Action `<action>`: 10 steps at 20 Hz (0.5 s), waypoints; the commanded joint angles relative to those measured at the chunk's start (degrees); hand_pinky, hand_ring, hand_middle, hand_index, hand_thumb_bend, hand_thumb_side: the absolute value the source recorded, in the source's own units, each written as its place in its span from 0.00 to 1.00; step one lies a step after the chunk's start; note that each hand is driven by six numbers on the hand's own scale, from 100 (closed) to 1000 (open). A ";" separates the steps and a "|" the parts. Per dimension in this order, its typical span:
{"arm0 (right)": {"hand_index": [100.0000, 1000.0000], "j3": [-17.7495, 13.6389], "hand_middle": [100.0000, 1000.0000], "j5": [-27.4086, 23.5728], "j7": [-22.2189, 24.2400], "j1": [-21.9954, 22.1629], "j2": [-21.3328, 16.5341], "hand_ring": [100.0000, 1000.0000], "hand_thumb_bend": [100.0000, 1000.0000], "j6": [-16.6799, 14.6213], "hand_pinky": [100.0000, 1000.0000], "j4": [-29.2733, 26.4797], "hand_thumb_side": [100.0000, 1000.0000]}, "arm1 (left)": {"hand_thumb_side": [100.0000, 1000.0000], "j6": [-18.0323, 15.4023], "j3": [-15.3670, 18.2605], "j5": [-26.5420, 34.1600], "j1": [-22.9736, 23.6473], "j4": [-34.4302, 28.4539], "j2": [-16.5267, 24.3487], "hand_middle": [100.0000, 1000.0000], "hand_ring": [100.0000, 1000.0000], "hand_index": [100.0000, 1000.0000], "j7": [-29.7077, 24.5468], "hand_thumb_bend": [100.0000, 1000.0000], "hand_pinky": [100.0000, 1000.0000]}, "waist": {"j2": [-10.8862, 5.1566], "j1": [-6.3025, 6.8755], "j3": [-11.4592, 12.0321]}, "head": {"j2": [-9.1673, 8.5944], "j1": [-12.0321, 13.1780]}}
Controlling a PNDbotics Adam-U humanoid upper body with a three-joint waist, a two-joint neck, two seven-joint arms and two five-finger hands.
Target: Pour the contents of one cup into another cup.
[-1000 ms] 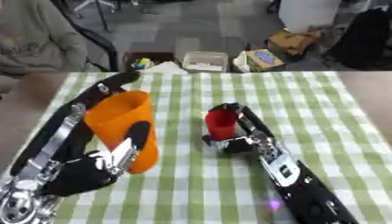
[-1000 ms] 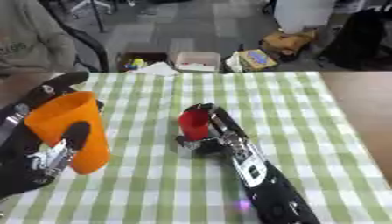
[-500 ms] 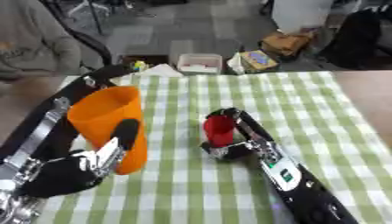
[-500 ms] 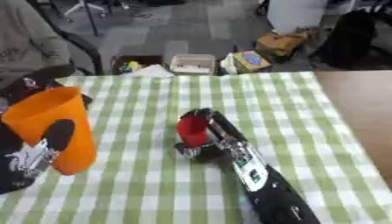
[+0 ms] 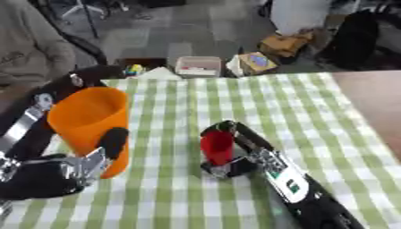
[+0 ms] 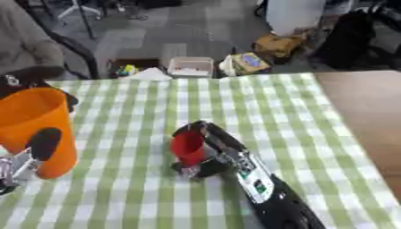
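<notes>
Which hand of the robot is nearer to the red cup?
The right hand: its fingers are curled round the red cup on the checked cloth. The left hand is apart, on the view's left, curled round the orange cup.

A bench (image 5: pixel 305 107) under a green-and-white checked cloth (image 5: pixel 172 197) fills the lower frame, bare brown wood showing at the right edge. An orange cup (image 5: pixel 87 125) at left is held above it and a red cup (image 5: pixel 217 147) at centre is on it.
</notes>
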 commanded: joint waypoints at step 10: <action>0.72 5.89 0.17 -10.90 10.37 -1.25 -1.07 0.24 0.05 -0.30 0.28 -9.64 0.00 | 0.10 -0.56 -1.22 -10.41 -3.89 -1.05 4.05 0.36 0.65 0.89 -4.08 0.00 0.08 | -1.91 -0.43 -1.33 | -1.14 0.21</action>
